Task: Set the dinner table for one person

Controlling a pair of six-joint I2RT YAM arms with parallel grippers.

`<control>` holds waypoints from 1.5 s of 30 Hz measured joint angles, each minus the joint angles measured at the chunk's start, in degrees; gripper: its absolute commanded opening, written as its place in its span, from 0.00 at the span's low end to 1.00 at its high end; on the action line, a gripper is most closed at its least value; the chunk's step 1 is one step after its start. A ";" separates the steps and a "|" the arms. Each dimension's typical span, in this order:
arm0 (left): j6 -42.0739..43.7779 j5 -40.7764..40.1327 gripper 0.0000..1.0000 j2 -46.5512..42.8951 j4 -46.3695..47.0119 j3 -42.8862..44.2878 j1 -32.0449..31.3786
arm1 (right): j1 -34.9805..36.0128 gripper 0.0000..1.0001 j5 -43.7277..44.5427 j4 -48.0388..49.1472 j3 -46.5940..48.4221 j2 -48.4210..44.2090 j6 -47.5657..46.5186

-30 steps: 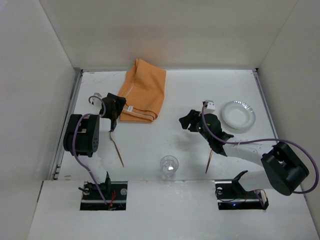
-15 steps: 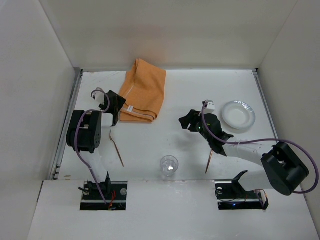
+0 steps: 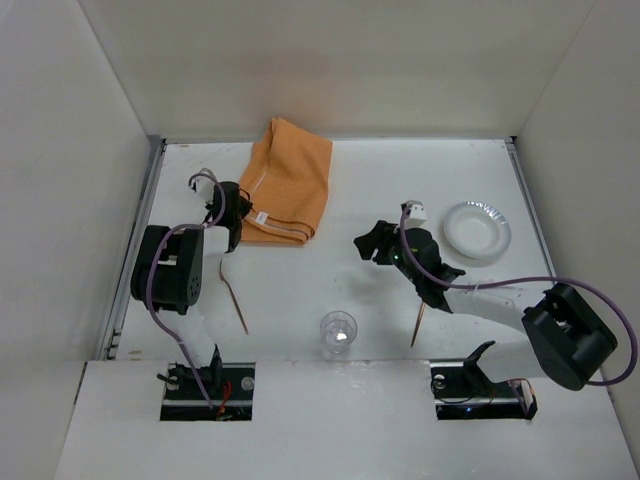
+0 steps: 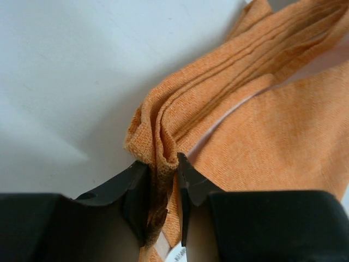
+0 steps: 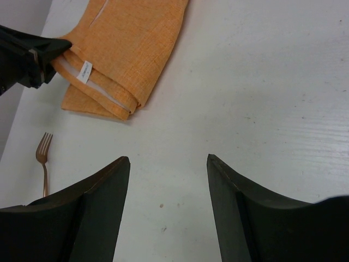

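Note:
A folded orange cloth mat lies at the back left of the white dinner table. My left gripper is at the mat's near left corner, and in the left wrist view its jaws are shut on a pinched fold of the orange cloth. My right gripper stands open above bare table near the middle, nothing between its fingers. A copper fork lies near the left arm. A glass stands at the front middle. A white plate sits at the right.
A thin copper utensil lies on the table under the right arm. Metal rails run along the table's side edges, and white walls close in the back and both sides. The right wrist view also shows the mat and fork.
The left gripper moved a little back toward the mat's corner and closed from wide open onto the cloth's edge. The right arm barely moved.

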 measured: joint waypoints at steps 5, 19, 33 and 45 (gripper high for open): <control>3.89 -3.04 0.13 -3.58 -1.25 0.74 -3.98 | 0.26 0.65 -0.63 0.02 0.26 0.04 0.04; 11.43 1.49 0.12 -8.15 0.66 10.25 -26.23 | 0.22 0.64 5.90 0.42 -2.16 -6.67 2.54; 8.94 15.41 0.61 1.51 9.49 14.88 -35.78 | -6.54 0.62 15.58 -2.03 -6.40 -13.00 8.52; 7.43 2.14 0.52 -3.72 1.84 8.59 -20.68 | -8.11 0.17 12.46 -2.78 -6.36 -8.79 9.51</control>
